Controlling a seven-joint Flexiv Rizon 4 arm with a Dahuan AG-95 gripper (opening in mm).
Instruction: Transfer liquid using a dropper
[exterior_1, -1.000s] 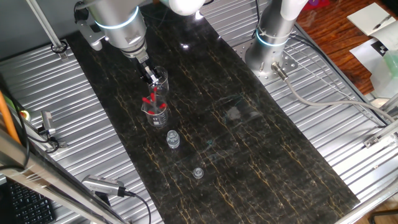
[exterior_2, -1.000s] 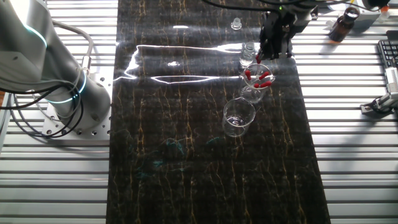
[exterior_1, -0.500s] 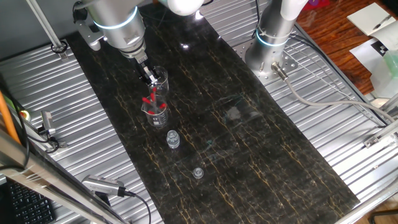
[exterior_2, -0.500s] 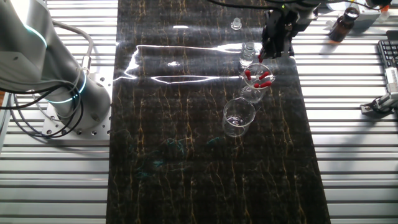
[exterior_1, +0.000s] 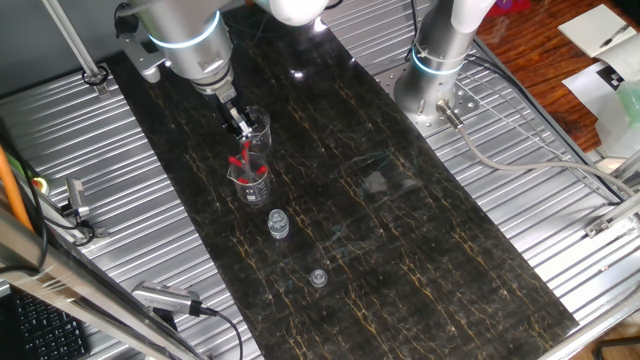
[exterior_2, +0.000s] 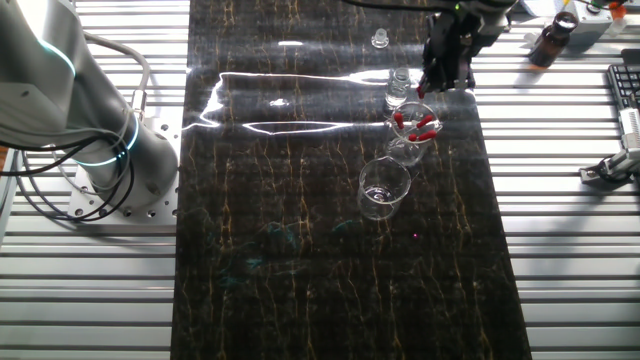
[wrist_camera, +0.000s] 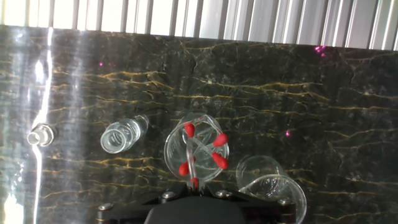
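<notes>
My gripper (exterior_1: 241, 130) hangs over a small glass beaker (exterior_1: 250, 183) that holds several droppers with red rubber tops. The jaws are shut on the red top of one dropper (wrist_camera: 194, 182), whose stem still reaches down into the beaker (wrist_camera: 171, 148). In the other fixed view the gripper (exterior_2: 437, 85) is just above the beaker (exterior_2: 410, 140), and the held dropper's red top (exterior_2: 420, 93) shows below the fingers. A second beaker (exterior_2: 383, 188) with a little liquid stands close by; in the hand view (wrist_camera: 271, 184) it is at the lower right.
A tiny clear vial (exterior_1: 277, 224) and its small cap (exterior_1: 318, 277) stand on the dark marble strip (exterior_1: 400, 230) beyond the beakers. A second arm's base (exterior_1: 437, 70) sits at the strip's far end. A brown bottle (exterior_2: 553, 40) stands on the ribbed metal table.
The gripper has stayed still with the dropper's red top in its jaws. Beakers, vial and cap have not moved.
</notes>
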